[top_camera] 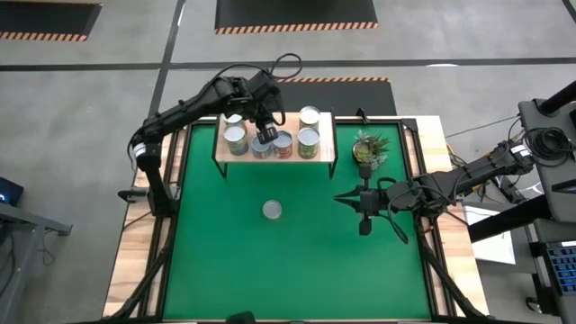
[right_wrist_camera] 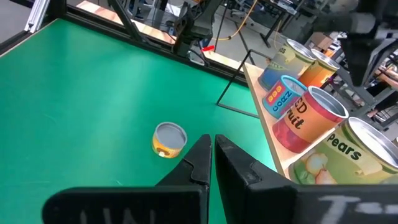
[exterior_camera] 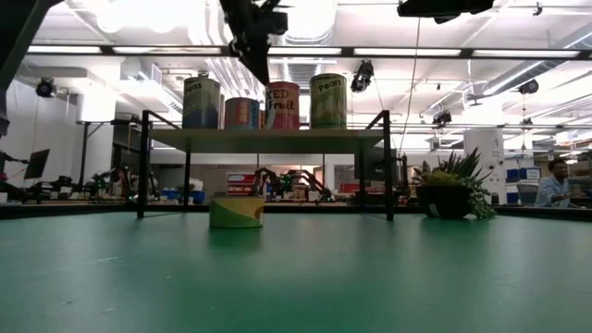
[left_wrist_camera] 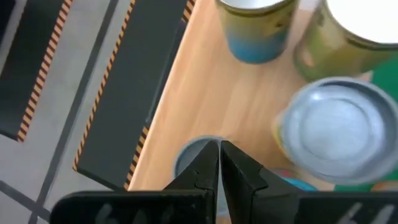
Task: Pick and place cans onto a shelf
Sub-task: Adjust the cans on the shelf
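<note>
cans [top_camera: 283, 142] on shelf [top_camera: 326, 135]

High cam looks straight down on whole table [top_camera: 297, 261]. Low cam sits at tabletop level, facing room. Wrist cams: left close over shelf [left_wrist_camera: 205, 93]; right farther, sharing shelf w/ others.

Legible text appears only on can labels on the shelf [exterior_camera: 268, 140].

Low view: the green can [exterior_camera: 328, 101] at the right end reads "Pears". The red can [exterior_camera: 283, 104] beside it reads "Fruit", with an upper word ending in "ED". The blue-and-green can [exterior_camera: 202, 102] at the left end carries a short word too small to read.

Right wrist view: the blue can [right_wrist_camera: 280, 94] shows "ZOOZ" as seen, uncertain.
</note>
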### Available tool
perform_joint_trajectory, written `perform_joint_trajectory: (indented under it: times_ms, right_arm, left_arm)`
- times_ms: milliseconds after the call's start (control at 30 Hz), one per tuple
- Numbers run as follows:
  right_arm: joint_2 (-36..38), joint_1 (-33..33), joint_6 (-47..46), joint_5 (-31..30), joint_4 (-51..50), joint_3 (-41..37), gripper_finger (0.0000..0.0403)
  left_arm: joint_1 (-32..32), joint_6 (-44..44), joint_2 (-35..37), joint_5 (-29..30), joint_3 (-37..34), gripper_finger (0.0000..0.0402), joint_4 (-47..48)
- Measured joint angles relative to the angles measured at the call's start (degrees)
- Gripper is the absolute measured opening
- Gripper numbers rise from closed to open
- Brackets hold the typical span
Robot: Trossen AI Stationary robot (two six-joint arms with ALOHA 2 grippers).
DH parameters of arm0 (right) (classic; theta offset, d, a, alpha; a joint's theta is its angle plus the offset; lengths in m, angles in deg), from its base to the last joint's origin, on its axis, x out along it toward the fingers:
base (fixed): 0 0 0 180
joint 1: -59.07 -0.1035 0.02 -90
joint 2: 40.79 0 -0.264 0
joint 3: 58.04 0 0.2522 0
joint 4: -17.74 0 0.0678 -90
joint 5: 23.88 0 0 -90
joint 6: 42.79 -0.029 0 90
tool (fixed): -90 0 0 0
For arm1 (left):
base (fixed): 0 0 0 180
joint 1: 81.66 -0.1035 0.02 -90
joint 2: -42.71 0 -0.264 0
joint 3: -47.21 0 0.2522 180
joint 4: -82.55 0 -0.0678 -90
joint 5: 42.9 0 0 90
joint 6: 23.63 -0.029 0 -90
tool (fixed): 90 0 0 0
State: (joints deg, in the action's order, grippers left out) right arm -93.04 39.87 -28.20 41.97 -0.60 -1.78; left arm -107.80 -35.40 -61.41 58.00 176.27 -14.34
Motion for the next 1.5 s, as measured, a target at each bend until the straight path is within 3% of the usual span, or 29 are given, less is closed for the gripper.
perform_joint_trajectory:
  times_ms: [400,733,1500]
  right_arm:
    - [0.0,0.0,0.0,0.0,0.1,0.0,0.0009]
    - [0.0,0.0,0.0,0.0,0.1,0.0,0.0009]
    - [0.0,0.1,0.0,0.0,-0.1,0.0,0.0009]
  left_arm:
    - [-2.9,-0.9,0.0,0.0,-6.6,0.0,-6.0]
    - [-3.4,-2.3,0.0,0.0,-7.1,0.0,-8.5]
    - [-4.1,-2.7,-1.6,0.0,-7.1,0.0,-3.7]
